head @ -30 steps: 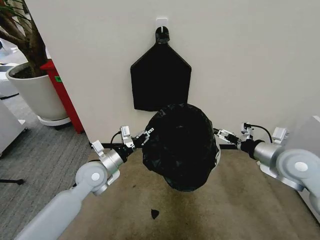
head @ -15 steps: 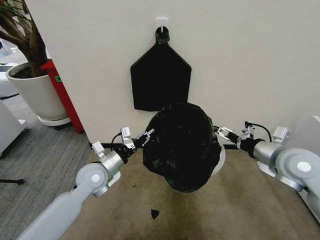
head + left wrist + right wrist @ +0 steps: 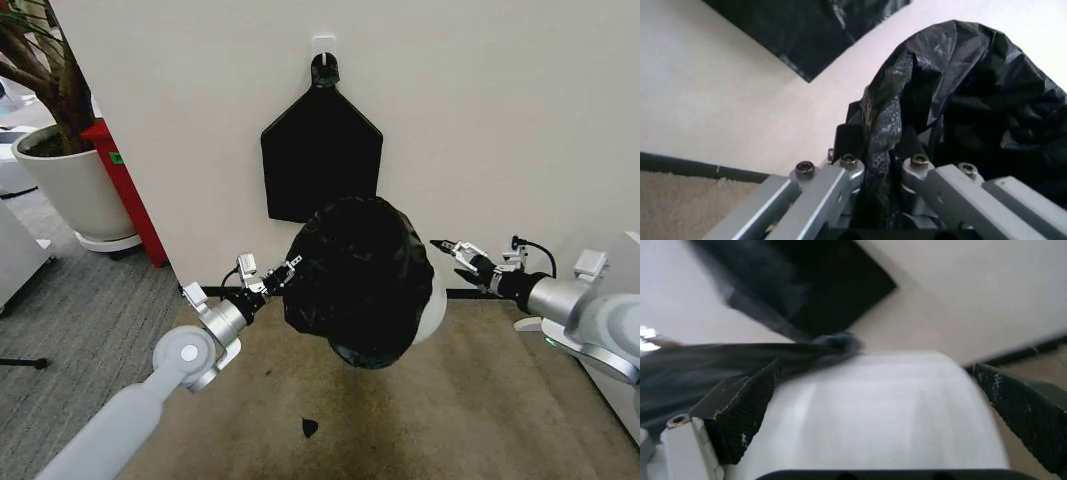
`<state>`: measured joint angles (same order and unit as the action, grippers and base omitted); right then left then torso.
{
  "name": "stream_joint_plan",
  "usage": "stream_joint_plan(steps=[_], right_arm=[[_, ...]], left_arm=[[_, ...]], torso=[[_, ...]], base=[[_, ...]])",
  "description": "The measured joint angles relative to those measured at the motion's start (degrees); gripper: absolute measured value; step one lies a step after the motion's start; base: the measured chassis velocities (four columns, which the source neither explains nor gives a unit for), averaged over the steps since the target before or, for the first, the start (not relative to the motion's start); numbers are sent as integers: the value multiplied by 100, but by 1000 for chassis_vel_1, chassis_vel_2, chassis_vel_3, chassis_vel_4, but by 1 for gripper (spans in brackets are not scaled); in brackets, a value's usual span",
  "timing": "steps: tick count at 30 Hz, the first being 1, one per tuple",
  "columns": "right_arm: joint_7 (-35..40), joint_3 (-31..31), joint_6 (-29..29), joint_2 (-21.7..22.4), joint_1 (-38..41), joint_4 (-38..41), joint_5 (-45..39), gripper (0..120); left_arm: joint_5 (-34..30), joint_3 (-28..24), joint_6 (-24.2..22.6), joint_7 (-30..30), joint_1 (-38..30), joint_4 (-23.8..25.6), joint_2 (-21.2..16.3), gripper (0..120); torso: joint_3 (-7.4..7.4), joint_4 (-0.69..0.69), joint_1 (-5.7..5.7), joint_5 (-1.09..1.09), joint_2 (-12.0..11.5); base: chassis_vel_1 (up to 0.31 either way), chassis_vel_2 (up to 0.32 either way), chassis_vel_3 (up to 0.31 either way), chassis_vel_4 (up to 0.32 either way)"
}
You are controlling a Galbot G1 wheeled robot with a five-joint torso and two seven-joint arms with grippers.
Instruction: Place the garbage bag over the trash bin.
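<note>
**Asker:** What has moved since a second ago?

**Robot:** My right gripper (image 3: 450,252) has drawn back from the garbage bag; a second ago it was at the bag's right edge, now it hangs apart from it. The bag has slid toward my left, baring more of the trash bin (image 3: 434,305) on the right.

**Asker:** How do your jaws stand now?

**Robot:** The right ones are spread wide and hold nothing. In the right wrist view the two dark fingertips (image 3: 747,410) stand apart with the white wall of the bin (image 3: 887,410) between them, and a dark fold of the bag (image 3: 773,357) lies across the bin's far side. My left gripper (image 3: 288,269) is clamped on the bag's left edge. In the left wrist view a bunched strip of black plastic (image 3: 883,150) runs down between its metal fingers (image 3: 840,180).

**Asker:** Where are the bag and the bin?

**Robot:** The bag is draped over the bin, covering its top and left side, on the beige carpet (image 3: 450,410) near the wall (image 3: 500,120). Its lower end hangs in front of the bin. The bin's white side shows at the bag's right edge. Above them a flat black bundle (image 3: 320,155) hangs from a hook (image 3: 323,62). A small black scrap (image 3: 309,428) lies on the carpet in front.
</note>
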<state>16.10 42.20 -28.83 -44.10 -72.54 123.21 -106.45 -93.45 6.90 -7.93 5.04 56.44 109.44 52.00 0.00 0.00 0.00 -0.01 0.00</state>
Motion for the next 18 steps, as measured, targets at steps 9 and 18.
stream_joint_plan(steps=[9,18], right_arm=[[-1615,253,647,-774,-1227,335,1690,100],[-882,-711,970,-1672,-1998,1301,2697,100]], left_arm=[[-454,-29,188,-1363,-170,49,108,4],[-432,-280,323,-3057,-521,41,308,4]], torso=[[0,-1,0,1,1],[0,-1,0,-1,1]], base=[[0,0,0,0],[0,0,0,0]])
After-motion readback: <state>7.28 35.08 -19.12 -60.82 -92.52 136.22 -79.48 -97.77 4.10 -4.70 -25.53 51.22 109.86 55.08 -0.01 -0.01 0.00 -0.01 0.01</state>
